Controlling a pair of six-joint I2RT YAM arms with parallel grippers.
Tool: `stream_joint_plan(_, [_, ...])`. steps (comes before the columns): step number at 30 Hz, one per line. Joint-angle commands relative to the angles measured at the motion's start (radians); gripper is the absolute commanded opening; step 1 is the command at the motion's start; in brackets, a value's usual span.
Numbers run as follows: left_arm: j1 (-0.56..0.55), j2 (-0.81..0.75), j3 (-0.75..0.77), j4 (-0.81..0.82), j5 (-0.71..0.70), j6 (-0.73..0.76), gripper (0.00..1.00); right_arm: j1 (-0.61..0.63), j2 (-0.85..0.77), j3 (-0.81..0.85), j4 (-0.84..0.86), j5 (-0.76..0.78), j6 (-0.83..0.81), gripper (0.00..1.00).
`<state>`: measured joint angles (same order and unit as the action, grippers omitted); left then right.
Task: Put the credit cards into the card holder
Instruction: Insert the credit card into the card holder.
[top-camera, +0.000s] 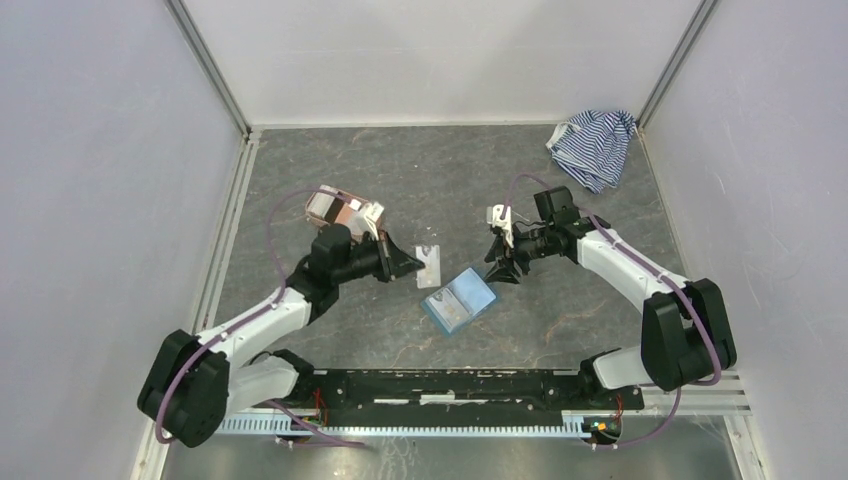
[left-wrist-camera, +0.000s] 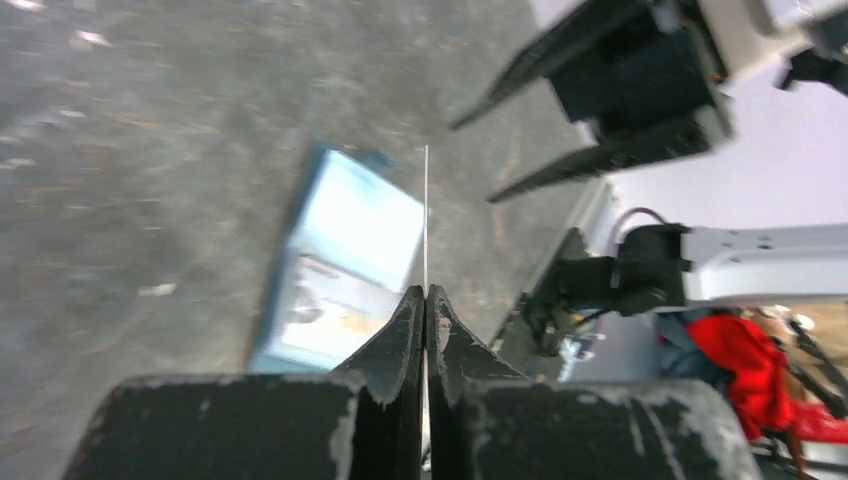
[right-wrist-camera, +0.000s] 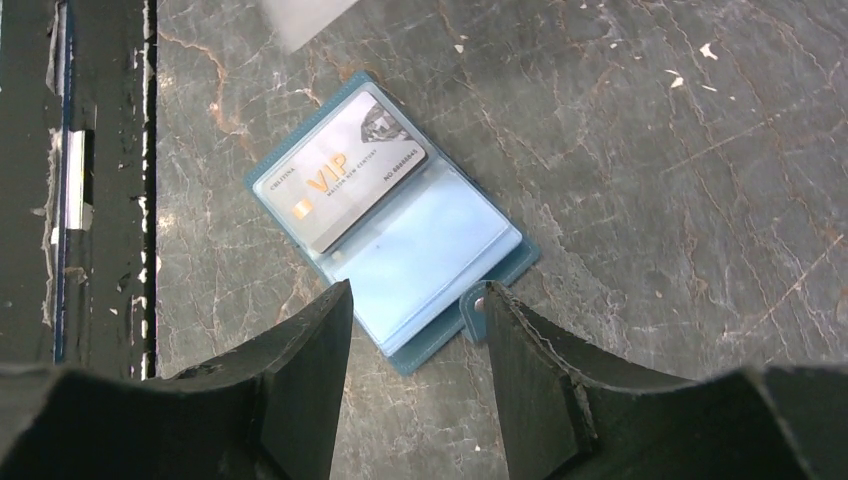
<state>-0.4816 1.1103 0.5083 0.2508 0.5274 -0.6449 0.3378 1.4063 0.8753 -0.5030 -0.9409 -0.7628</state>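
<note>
While pinching a credit card (top-camera: 430, 266) in clenched left gripper (top-camera: 417, 264) near card holder (top-camera: 458, 301), mid-delivery; next needs edge-first sliding inside, with right gripper (top-camera: 503, 268) steadying the holder.

Striped cloth (top-camera: 593, 145): blue and white, crumpled in a heap at the far right corner of the bench.
Bench (top-camera: 400, 160): dark grey, marbled with pale veins.
Salmon-pink thing (top-camera: 343, 212): well left of the cloth, nearer, partly hidden.
Walls (top-camera: 430, 60): pale panels just behind the cloth.

Top cam overhead; wrist cams share card holder (right-wrist-camera: 430, 270).
</note>
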Motion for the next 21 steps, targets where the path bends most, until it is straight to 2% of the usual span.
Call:
stream_joint_plan(1, [-0.125, -0.045, -0.094, 0.391, -0.103, -0.288, 0.02, -0.029, -0.026, -0.022, 0.062, -0.039, 0.041, 0.58])
stream_joint_plan(4, [-0.184, -0.039, -0.206, 0.603, -0.207, -0.418, 0.02, -0.036, -0.031, -0.076, 0.183, -0.056, 0.164, 0.58])
stream_joint_plan(6, [-0.217, -0.023, -0.252, 0.668, -0.267, -0.469, 0.02, -0.035, -0.033, -0.126, 0.291, -0.059, 0.263, 0.57])
stream_joint_plan(8, [-0.25, -0.004, -0.27, 0.693, -0.318, -0.49, 0.02, -0.036, -0.025, -0.146, 0.349, -0.061, 0.313, 0.57])
stream_joint_plan(16, [-0.366, 0.099, -0.31, 0.735, -0.477, -0.605, 0.02, -0.036, 0.013, -0.145, 0.377, -0.043, 0.371, 0.56])
stream_joint_plan(18, [-0.39, 0.121, -0.316, 0.739, -0.49, -0.606, 0.02, -0.034, 0.036, -0.141, 0.377, -0.041, 0.383, 0.52])
stream_joint_plan(21, [-0.412, 0.163, -0.314, 0.737, -0.493, -0.598, 0.02, -0.019, 0.072, -0.117, 0.347, -0.018, 0.377, 0.37])
